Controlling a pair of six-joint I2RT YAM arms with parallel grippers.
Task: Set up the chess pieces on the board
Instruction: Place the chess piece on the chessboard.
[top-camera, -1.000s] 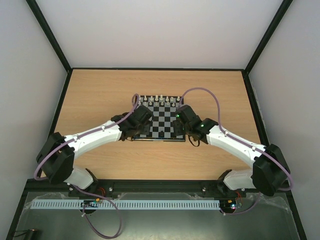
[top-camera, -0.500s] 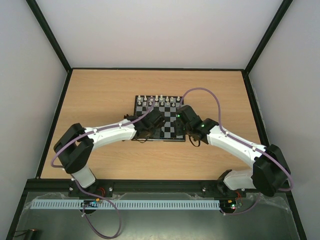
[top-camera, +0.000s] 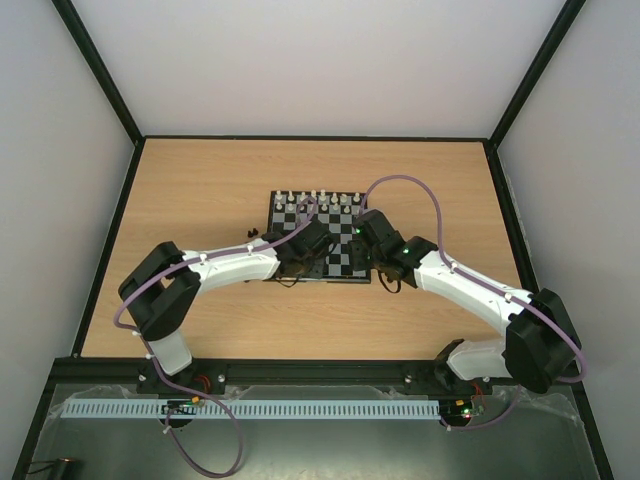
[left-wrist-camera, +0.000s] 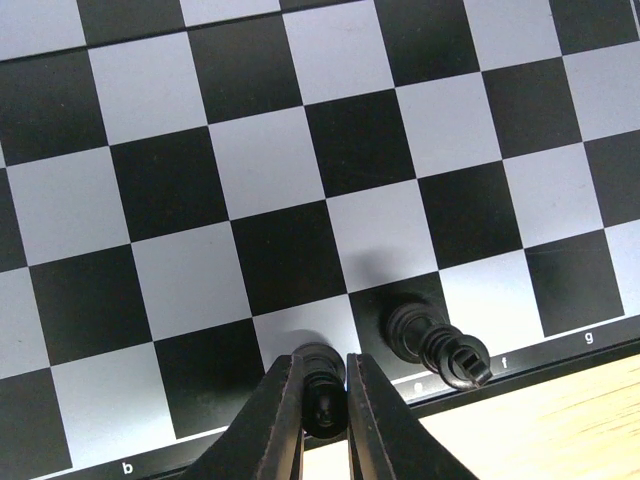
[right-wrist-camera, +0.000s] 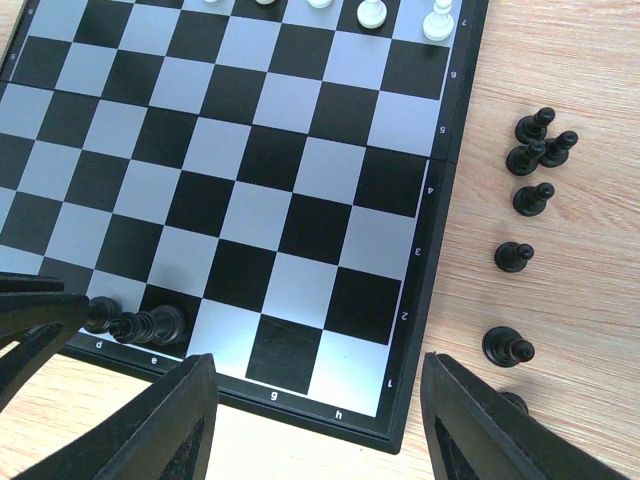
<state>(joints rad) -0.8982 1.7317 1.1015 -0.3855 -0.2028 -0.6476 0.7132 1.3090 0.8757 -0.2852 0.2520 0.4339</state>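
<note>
**Left wrist view.** The left gripper (left-wrist-camera: 322, 372) was closed on a tiny, glossy black chess piece (left-wrist-camera: 321, 402). Its two dark fingers pinched the piece by the upper body. The piece sat over a pale square in the nearest row of the small chessboard of black and pale grey checks (left-wrist-camera: 560, 352), close to the board's near edge. Whether its base rested on the square or hung just above could not be told. On the adjoining black square was a taller second black piece (left-wrist-camera: 418, 330), just beside the held one. Whether it stood upright or leaned was unclear.

**Right wrist view.** The right gripper (right-wrist-camera: 315, 378) hung above the board's near right corner, its jaws wide apart and nothing between them. Several loose black pieces (right-wrist-camera: 533, 198) stood on the pale wooden worktop (right-wrist-camera: 560, 60) off the board's right edge, clear of the border. Small white pieces (right-wrist-camera: 372, 12) lined the board's far edge.

**Handling.** Such pieces were judged very light, rigid and smooth. Their narrow round bases would tip at a slight nudge, and their rounded bodies could slip sideways out of flat pads. The best hold appeared to be from above, across the waist or neck below the head, with the piece centred between the pads. A neighbour standing this close left little room for the fingers to open on release.
</note>
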